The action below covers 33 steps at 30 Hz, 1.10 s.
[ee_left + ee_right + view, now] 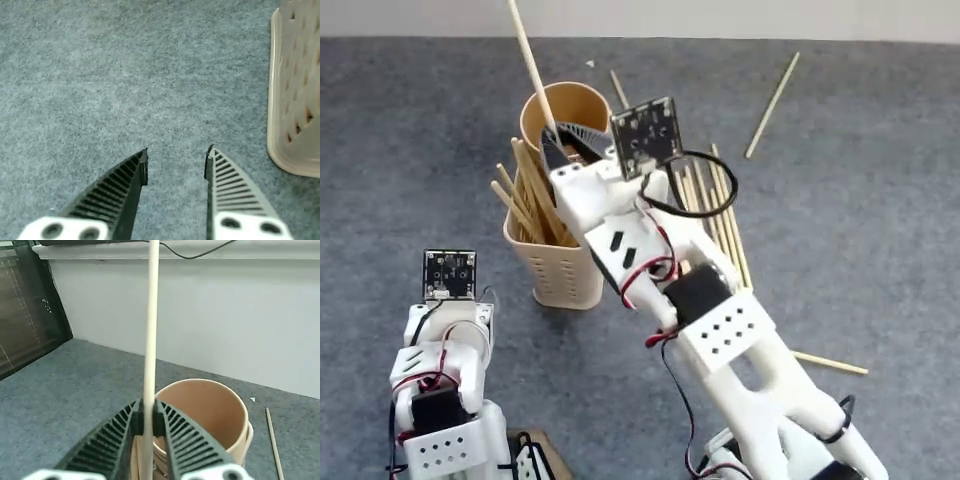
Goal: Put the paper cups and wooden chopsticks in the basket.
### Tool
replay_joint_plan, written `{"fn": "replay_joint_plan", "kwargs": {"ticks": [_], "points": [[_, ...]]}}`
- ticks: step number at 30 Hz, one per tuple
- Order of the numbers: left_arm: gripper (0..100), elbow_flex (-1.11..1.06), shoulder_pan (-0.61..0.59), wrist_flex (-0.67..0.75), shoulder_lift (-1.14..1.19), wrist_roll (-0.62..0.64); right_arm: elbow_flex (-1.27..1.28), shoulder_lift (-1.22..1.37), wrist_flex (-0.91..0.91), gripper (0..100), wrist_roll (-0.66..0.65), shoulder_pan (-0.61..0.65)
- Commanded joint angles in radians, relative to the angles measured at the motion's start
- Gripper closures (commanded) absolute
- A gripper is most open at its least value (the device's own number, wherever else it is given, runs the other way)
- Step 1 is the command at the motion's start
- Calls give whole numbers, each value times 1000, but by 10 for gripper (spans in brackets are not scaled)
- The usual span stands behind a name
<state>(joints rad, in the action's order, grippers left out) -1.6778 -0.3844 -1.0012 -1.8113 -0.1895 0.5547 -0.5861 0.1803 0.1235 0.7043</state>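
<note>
From above, the right arm (650, 260) is holding a chopstick (528, 55) tilted over the basket (560, 275), which is standing near the middle of the table (400, 120). A paper cup (565, 110) is sitting at its far end, and loose chopsticks (725, 225) are lying on its right-edge side.

At the left wrist, the left jaws are hanging partly open over bare table beside the basket (300, 90).

At the right wrist, the right jaws are pinching the chopstick (151, 315) just before the cup (210, 410). It probably pays to be lowering the tip among the standing sticks, clear of the cup's rim, before letting go.
</note>
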Motion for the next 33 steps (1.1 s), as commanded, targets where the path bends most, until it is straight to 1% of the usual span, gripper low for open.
{"fn": "replay_joint_plan", "kwargs": {"ticks": [1, 5, 13, 22, 28, 33], "points": [[787, -15, 15, 18, -7, -15, -68, 13, -12, 993, 14, 7], [787, -15, 15, 18, -7, -15, -67, 15, -12, 993, 100, 4], [787, -18, 15, 29, -7, -15, -38, 7, -12, 991, 184, -16], [787, -18, 15, 31, -7, -15, -30, 15, -12, 987, 244, -16], [787, -18, 15, 31, -5, -15, -12, 12, -12, 908, 282, -16], [787, -18, 15, 29, -5, -15, -5, 12, -12, 906, 281, -16]]}}
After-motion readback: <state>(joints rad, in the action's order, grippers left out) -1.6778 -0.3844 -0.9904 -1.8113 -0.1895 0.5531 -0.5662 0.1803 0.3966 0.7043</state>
